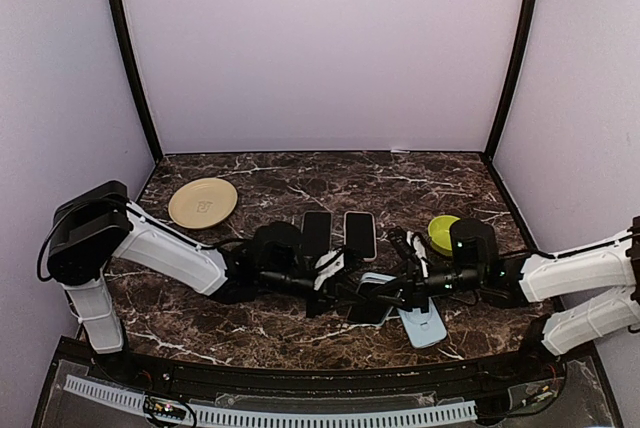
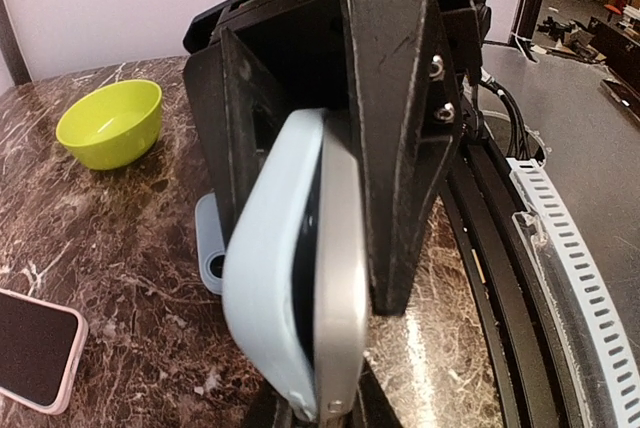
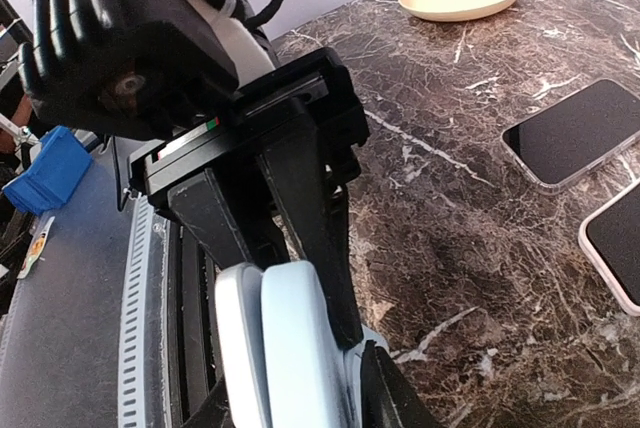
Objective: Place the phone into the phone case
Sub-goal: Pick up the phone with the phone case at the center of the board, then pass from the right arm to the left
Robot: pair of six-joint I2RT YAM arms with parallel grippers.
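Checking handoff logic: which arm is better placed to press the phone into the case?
Probably the right. The left claw is clamped on the phone case, steadying it, while the right claw straddles case and phone, ready to squeeze.

On the desk (image 1: pixel 200 313), a plate (image 1: pixel 203 202) sits at the back left and a bowl (image 1: pixel 443 234) over to the right. Between them lie two phones flat and side by side, the left phone (image 1: pixel 316 233) just beside the right phone (image 1: pixel 360 235). In front of these, near the middle, the left tool (image 1: pixel 347 288) and right tool (image 1: pixel 398 293) meet from either side. The held phone (image 2: pixel 340 278) and held case (image 2: pixel 265 288) stand on edge together between them. A loose case (image 1: pixel 425 326) lies flat on the desk just to the right, nearest the front edge.
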